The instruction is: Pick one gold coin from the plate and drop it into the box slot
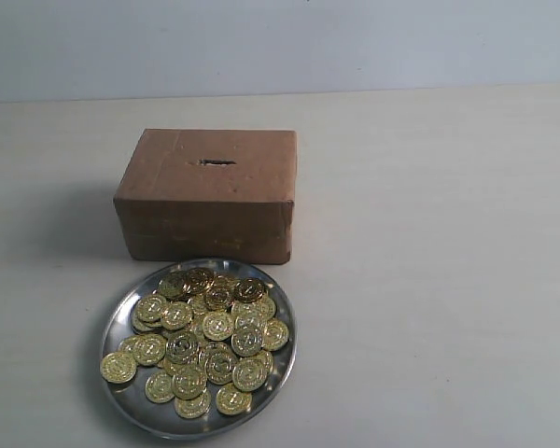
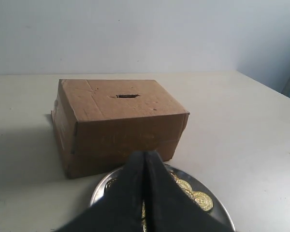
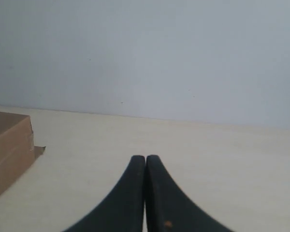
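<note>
A brown cardboard box (image 1: 205, 194) stands on the table, with a short dark slot (image 1: 217, 162) in its top. In front of it lies a round silver plate (image 1: 121, 397) heaped with several gold coins (image 1: 205, 331). No gripper shows in the exterior view. In the left wrist view my left gripper (image 2: 145, 153) is shut with nothing between its fingers, held above the near side of the plate (image 2: 99, 189) and facing the box (image 2: 117, 123) and slot (image 2: 127, 95). My right gripper (image 3: 145, 157) is shut and empty over bare table, with the box's corner (image 3: 9, 147) off to one side.
The pale table (image 1: 429, 280) stretches bare to the right of the box and plate. A light wall (image 1: 280, 42) rises behind the table's far edge.
</note>
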`<state>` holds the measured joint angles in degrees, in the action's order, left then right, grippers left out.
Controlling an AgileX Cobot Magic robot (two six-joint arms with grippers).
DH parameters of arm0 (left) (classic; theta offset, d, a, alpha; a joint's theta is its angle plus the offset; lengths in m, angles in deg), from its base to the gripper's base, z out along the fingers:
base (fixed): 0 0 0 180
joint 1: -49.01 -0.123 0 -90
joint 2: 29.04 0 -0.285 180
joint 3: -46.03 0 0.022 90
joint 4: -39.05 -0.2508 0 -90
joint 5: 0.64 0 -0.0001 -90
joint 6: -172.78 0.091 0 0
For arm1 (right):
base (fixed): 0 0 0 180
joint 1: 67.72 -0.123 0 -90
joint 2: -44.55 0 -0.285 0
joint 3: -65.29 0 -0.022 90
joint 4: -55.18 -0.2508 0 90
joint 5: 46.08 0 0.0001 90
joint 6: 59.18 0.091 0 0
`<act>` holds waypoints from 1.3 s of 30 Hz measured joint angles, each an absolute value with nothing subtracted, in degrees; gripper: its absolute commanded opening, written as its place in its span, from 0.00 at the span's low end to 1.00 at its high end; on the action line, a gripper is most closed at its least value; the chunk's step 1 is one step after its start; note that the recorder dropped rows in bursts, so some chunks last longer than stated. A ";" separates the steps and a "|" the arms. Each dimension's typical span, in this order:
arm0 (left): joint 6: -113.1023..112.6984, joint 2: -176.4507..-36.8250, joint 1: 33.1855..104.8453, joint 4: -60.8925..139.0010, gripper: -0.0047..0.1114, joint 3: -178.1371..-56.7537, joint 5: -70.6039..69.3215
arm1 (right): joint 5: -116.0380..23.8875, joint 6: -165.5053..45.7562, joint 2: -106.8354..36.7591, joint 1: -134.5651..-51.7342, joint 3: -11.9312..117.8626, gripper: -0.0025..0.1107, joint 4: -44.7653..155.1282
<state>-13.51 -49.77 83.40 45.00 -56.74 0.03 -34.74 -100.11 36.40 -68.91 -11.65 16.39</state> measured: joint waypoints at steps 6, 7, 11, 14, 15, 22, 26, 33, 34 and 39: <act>-13.51 -49.77 83.40 45.00 0.04 -56.74 0.03 | -35.67 -98.52 36.40 -68.91 -11.65 0.02 16.39; -13.51 -49.77 83.40 45.00 0.04 -56.74 0.03 | -35.68 -98.14 36.40 -68.91 -11.65 0.02 16.39; -13.51 -49.77 83.40 45.00 0.04 -56.74 0.03 | -35.99 -91.48 36.40 -68.91 -11.65 0.02 21.88; -13.40 -49.77 83.40 45.00 0.04 -56.74 0.03 | -36.08 -69.52 36.40 -68.91 -11.65 0.02 40.81; -13.40 -49.77 83.40 45.00 0.04 -56.74 0.03 | -35.84 -65.96 36.40 -68.91 -11.65 0.02 43.94; -13.40 -49.77 83.40 45.00 0.04 -56.74 0.03 | -29.59 -59.18 36.40 -68.91 -11.65 0.02 51.92; -13.40 -49.77 83.40 45.00 0.04 -56.74 0.27 | -29.36 -59.18 36.40 -68.91 -11.65 0.02 52.69; -13.40 -49.77 83.40 45.00 0.04 -56.74 0.27 | -29.33 -59.18 36.40 -68.91 -11.65 0.02 52.69; -13.40 -49.77 83.40 45.00 0.04 -56.74 0.27 | -29.33 -59.18 36.40 -68.91 -11.65 0.02 52.69; -13.40 -49.77 83.40 45.00 0.04 -56.74 0.27 | -29.33 -59.18 36.40 -68.91 -11.65 0.02 52.79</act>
